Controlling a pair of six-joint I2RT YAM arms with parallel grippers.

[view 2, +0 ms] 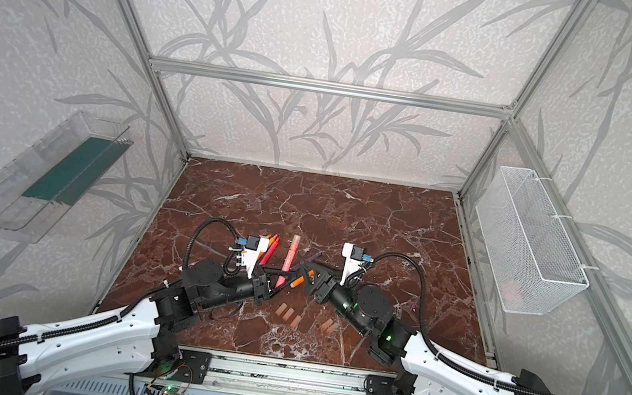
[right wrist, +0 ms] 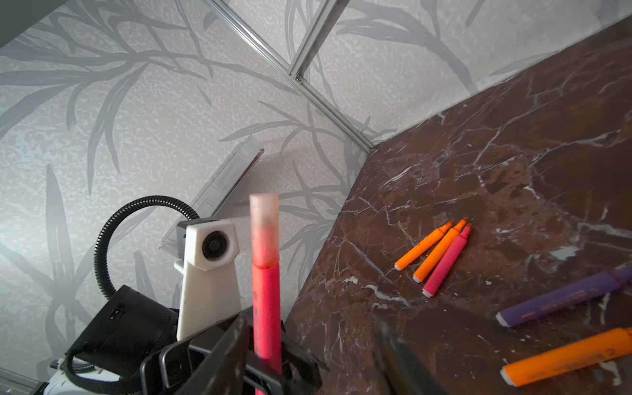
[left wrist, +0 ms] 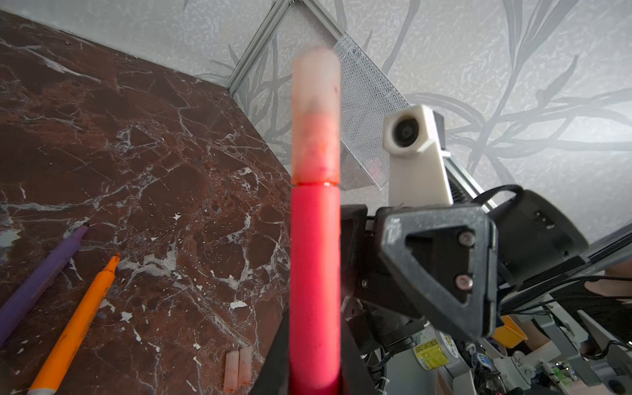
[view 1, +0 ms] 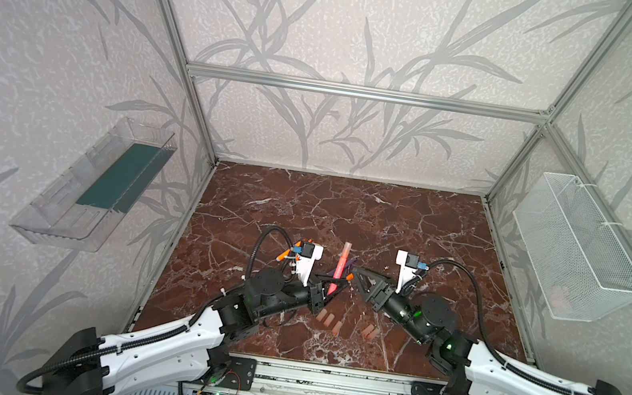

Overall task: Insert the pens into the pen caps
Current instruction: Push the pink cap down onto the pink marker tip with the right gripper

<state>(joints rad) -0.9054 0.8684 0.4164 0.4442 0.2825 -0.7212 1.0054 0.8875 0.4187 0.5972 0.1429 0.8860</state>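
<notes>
Left gripper (view 1: 335, 284) pinched the capped pink pen (left wrist: 314, 273); right gripper (view 1: 357, 273), spread, hung beside it over purple pen (left wrist: 41, 273) and orange pen (left wrist: 78, 318).

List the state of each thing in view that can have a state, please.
left hand, shut on the red-pink pen.
right hand, open, holding nothing.
red-pink pen, capped, held off the table.
five other pens, uncapped, lying on the table.
five loose caps, empty, lying on the table.

Behind pen caps (view 2: 289, 313) — pens (view 2: 271, 250), seemingly apart.
</notes>
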